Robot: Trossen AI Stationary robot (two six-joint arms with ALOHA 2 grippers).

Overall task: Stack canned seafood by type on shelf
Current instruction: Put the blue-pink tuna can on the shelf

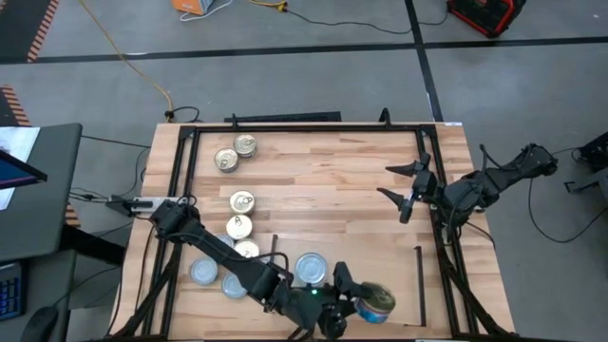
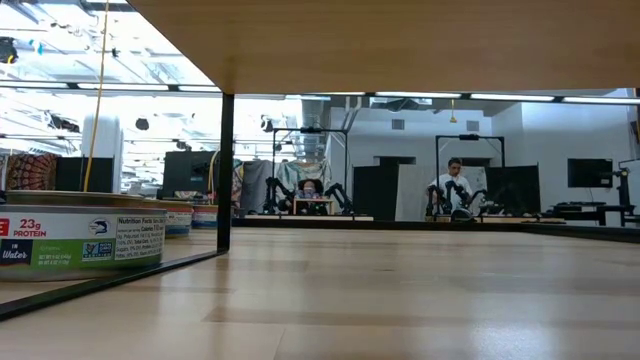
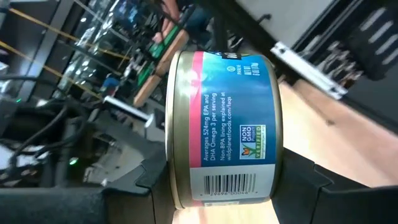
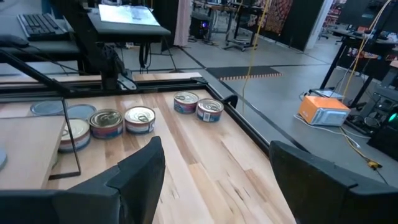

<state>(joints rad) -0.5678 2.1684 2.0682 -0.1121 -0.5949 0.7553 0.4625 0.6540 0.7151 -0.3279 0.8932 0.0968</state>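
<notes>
Several gold-lidded tins lie on the tabletop at the left: a far pair (image 1: 235, 153) (image 4: 199, 106) and a row nearer (image 1: 240, 226) (image 4: 106, 123). Two silvery-blue tins (image 1: 218, 278) sit at the near left, and one (image 1: 311, 268) rests flat on the shelf (image 1: 380, 256). My left gripper (image 1: 359, 302) is shut on a blue-and-pink labelled tin (image 3: 224, 124) above the shelf's near edge. My right gripper (image 1: 403, 187) (image 4: 214, 180) hangs open at the right, with nothing between its fingers. The low view shows a labelled tin (image 2: 80, 240) standing at the left. My left gripper pinches the tin by its two flat ends, one finger (image 3: 152, 177) on one end (image 3: 175, 155) and the other finger (image 3: 305, 180) on the opposite end. The fingers reach out about level toward the table's right. The tin is lifted clear and tilted, lid mostly up, its label facing the wrist camera.
Black frame rails (image 1: 313, 126) run round the table. Thin black strips (image 1: 275, 255) (image 1: 419, 275) mark the shelf's short sides. A desk with a screen (image 1: 19, 171) stands left of the table. People sit far off in the room (image 2: 455, 185).
</notes>
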